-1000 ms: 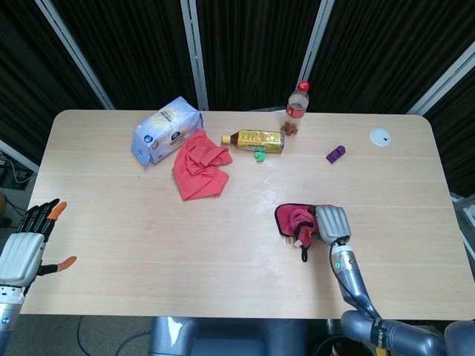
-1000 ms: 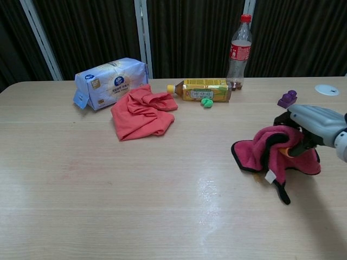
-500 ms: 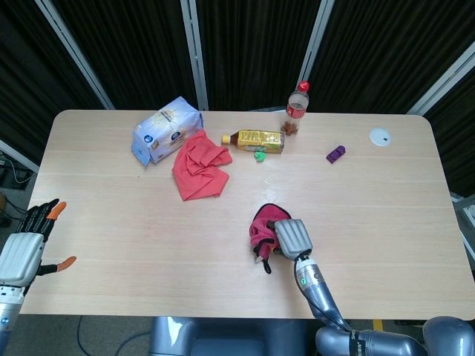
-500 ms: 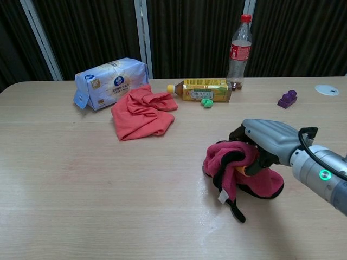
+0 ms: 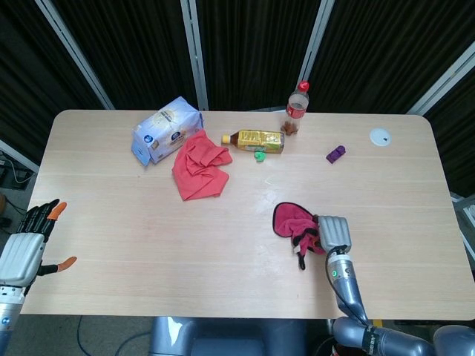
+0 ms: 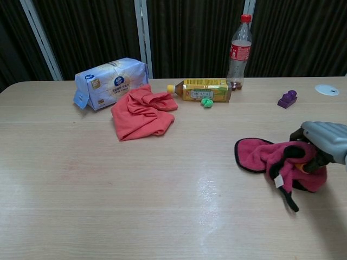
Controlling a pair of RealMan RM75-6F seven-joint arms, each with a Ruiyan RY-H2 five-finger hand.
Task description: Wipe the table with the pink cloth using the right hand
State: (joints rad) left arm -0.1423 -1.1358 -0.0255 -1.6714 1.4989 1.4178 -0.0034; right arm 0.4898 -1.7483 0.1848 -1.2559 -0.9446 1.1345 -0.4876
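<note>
Under the right hand (image 5: 333,233), the pink cloth (image 5: 292,222) now lies further toward the robot's right than half a second ago, when hand and cloth were nearer the table's middle; this is close to where they were a second ago. The cloth has also spread: a flat, dark-edged lobe trails out beyond the fingertips toward the table's (image 5: 148,237) centre, while the bunched part stays beneath the fingers (image 6: 298,151).

In the chest view the right hand (image 6: 325,142) is palm-down with its fingers curled over the bunched end of the pink cloth (image 6: 260,154), grasping it against the tabletop; a small white tag and a dark strap hang out just below the fingers. The forearm runs back from the hand toward the near table edge in the head view.

Well apart from it, the left hand (image 5: 26,248) hovers off the table's near left corner, fingers spread and holding nothing, just as before.

Far beyond the right fingertips sit a red cloth (image 5: 199,167), a tissue pack (image 5: 166,130), a lying yellow bottle (image 5: 256,140) and an upright cola bottle (image 5: 296,109).
</note>
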